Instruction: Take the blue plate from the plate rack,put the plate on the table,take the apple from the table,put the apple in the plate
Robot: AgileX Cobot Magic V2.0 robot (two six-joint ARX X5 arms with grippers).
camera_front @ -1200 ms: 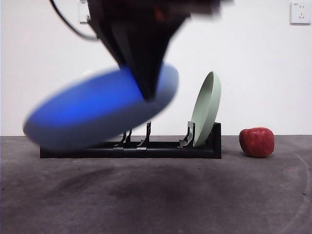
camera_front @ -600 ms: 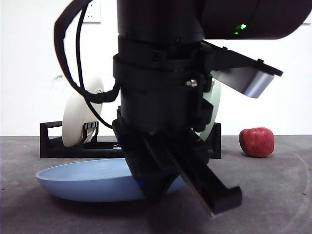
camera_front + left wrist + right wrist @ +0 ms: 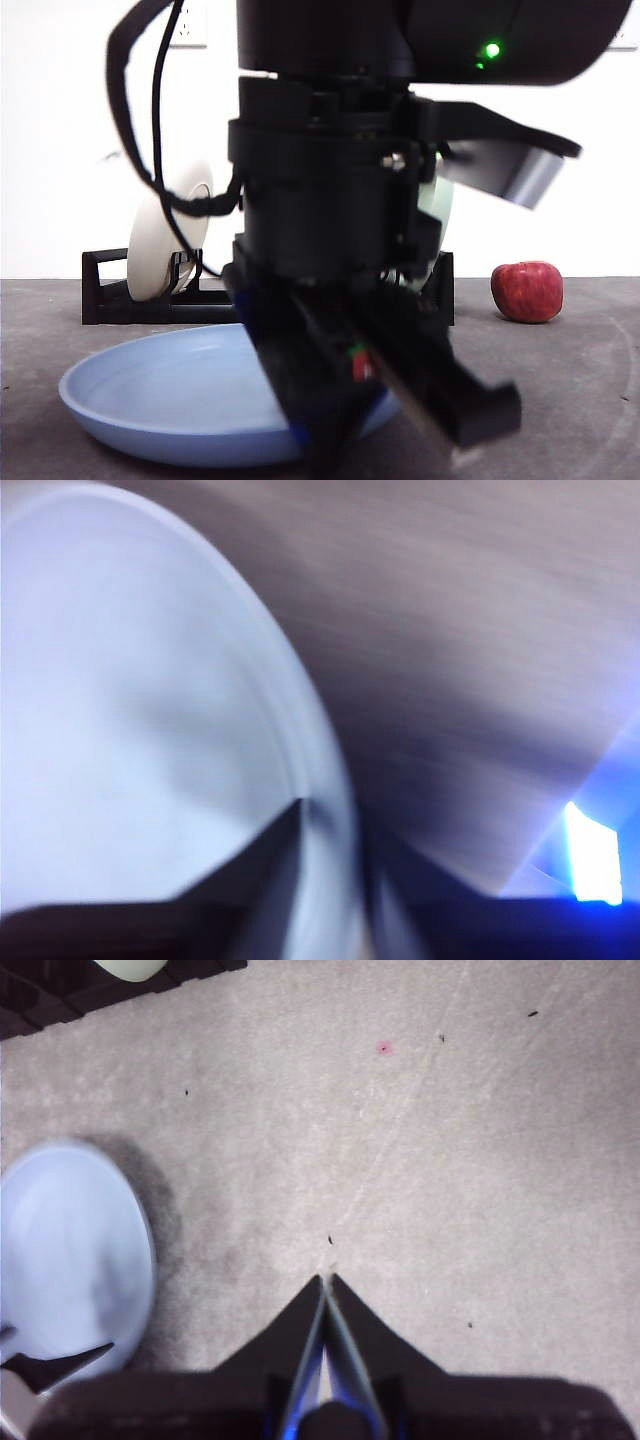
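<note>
Nearest to us, the left gripper [image 3: 400, 420] fills the middle of the front view, big and dark, its jaws opening at the near right rim of the blue plate [image 3: 160, 395]. In the left wrist view the plate [image 3: 130, 710] is heavily blurred, but we can make out one jaw on either side of the rim, letting go of it. We cannot tell whether the plate's underside fully rests on the table [image 3: 560, 400]; the arm hides its right part.

Against half a second ago, the plate sits a little lower and nearer, more of its inner face showing – the arm has hardly shifted.

The right gripper [image 3: 325, 1290] hangs above bare table, jaws pressed together on nothing, with the plate [image 3: 70, 1250] off to one side.

Farther back, the plate rack [image 3: 110, 290] is mostly covered by the arm; a cream plate [image 3: 160, 245] stands upright in its left part, and only a sliver of a pale-green plate [image 3: 440, 205] shows. The apple [image 3: 527, 291] lies on the table just right of the rack, well apart from the plate – open table around it.
</note>
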